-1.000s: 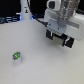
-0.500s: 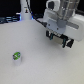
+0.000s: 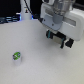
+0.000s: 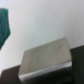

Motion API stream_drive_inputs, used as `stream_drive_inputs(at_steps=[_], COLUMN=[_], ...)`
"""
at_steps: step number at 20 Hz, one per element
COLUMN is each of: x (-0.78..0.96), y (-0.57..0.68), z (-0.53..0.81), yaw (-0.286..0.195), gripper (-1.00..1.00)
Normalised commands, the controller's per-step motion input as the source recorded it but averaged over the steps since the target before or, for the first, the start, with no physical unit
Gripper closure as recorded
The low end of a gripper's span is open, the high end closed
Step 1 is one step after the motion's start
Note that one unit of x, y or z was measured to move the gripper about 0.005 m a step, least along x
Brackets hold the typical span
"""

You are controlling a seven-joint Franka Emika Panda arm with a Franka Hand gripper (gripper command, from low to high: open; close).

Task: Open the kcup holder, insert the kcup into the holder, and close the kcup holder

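The single white-shelled robot arm (image 3: 59, 15) enters from the top of the exterior view, toward that view's right, its bulky wrist housing angled downward. Below the housing hangs the dark two-fingered gripper (image 3: 60, 40), held above the desk and touching nothing; its black fingers (image 3: 50, 35) point down with a gap visible between them, though blur leaves the jaws' exact setting uncertain. The wrist view is soft but shows part of the gripper along the bottom.

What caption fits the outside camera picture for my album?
White robot gripper hovers above the white table, apart from a tiny green-topped whitish kcup.
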Motion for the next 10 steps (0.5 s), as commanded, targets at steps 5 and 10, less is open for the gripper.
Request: stream_drive_inputs(at_steps=[5, 10], x=[0.01, 0.00], y=[-0.49, -0.45], z=[0.21, 0.10], yaw=[-0.279, -0.293], gripper=[-1.00, -1.00])
